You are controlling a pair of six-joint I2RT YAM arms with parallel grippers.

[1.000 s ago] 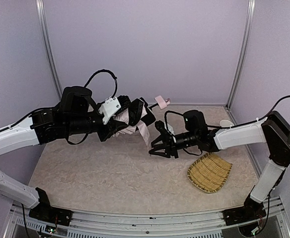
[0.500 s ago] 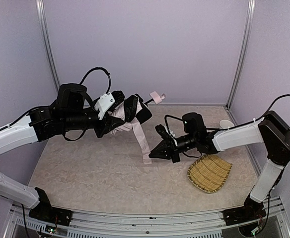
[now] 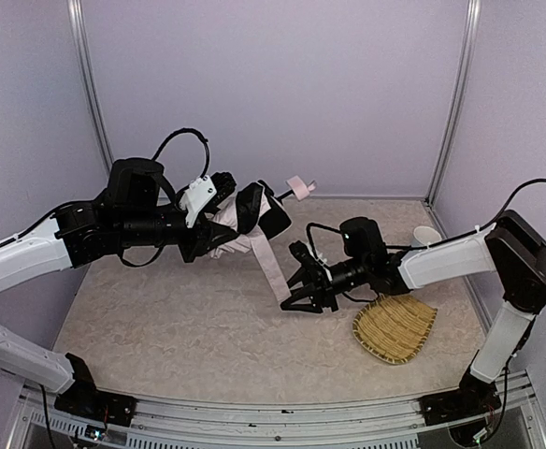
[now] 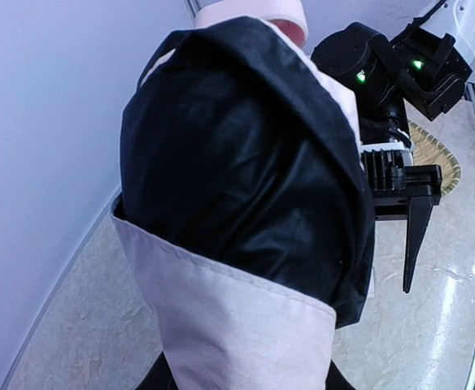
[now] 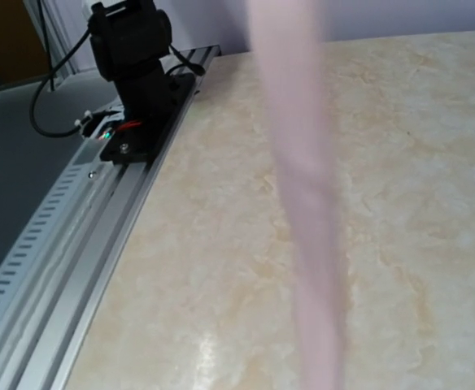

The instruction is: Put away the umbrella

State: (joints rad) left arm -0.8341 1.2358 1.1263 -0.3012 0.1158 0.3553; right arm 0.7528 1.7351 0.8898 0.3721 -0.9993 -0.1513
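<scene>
At the left, the left end effector (image 3: 224, 227) is raised well above the surface (image 3: 179, 318) and clamped on the umbrella (image 3: 254, 213), its fingers buried in the cloth just ahead of the white wrist mount (image 3: 203, 196). The umbrella is folded but loose, a crumpled bunch of pale pink fabric and black lining (image 4: 237, 179) held in the air near the back wall (image 3: 273, 94), with the bundle itself clear of the surface. In the left wrist view that lining fills the middle of the picture, with a band of pink cloth across the bottom. The thin shaft (image 3: 282, 196) sticks out of the bundle to the right and slightly upward, ending in the small pink handle (image 3: 300, 187). From the underside of the bundle a long pink strap (image 3: 273, 267) hangs down and to the right. Its lower end reaches the right end effector (image 3: 294, 279), which points left, low over the middle of the surface, with its jaws parted; the strap seems to lie between or just against them, though the top view is too coarse to show contact. The right wrist view shows the strap as a blurred pink band running down the middle, with no finger in sight. Further right, the woven straw tray (image 3: 395, 327) lies on the surface beside the right forearm (image 3: 441, 262), apart from the umbrella
</scene>
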